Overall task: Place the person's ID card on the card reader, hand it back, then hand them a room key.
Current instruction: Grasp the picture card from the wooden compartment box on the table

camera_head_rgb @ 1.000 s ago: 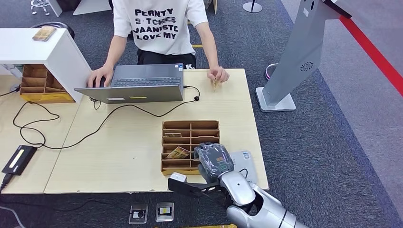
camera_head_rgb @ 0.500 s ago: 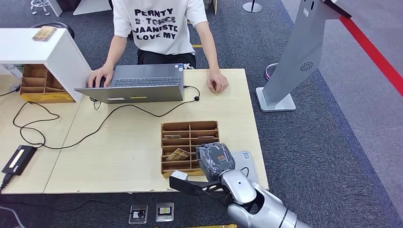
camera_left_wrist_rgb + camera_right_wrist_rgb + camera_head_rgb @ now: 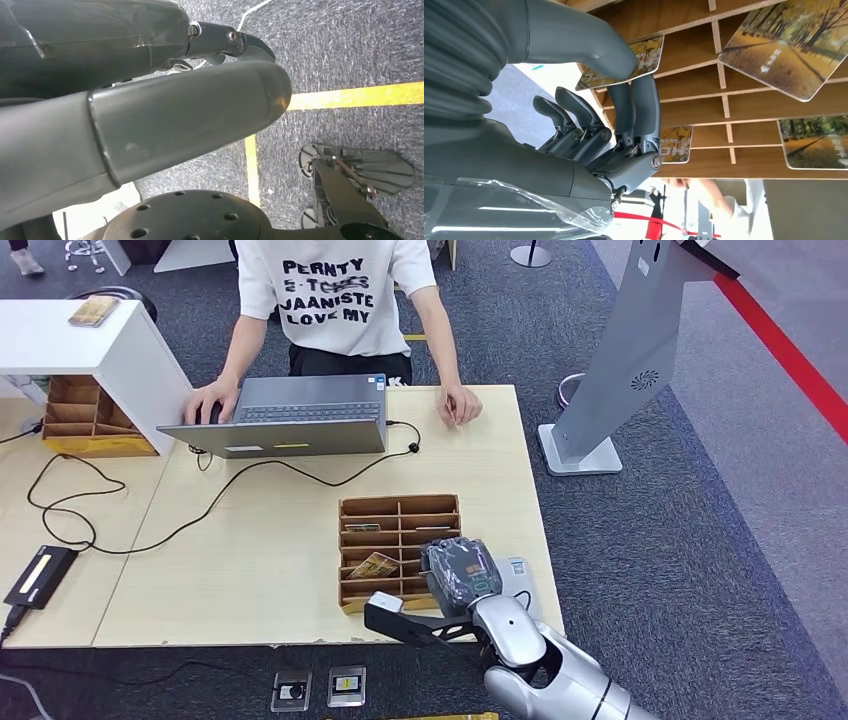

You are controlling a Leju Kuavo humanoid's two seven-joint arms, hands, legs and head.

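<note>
Room key (image 3: 621, 64) — flat card, autumn-tree print, long axis running out past the fingertips; pinched between thumb and fingers of right hand (image 3: 458, 576), over the wooden card tray (image 3: 399, 508).

Open tabletop (image 3: 280, 540) between card organizer (image 3: 400, 510) and laptop (image 3: 290, 420); laptop cable (image 3: 250, 475) crosses it.

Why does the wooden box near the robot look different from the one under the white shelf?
The near wooden box lies flat in the open on the table, its slots facing up, with cards inside. The far wooden box sits tucked under the white shelf; its contents cannot be made out. Both are brown and divided into compartments.
</note>
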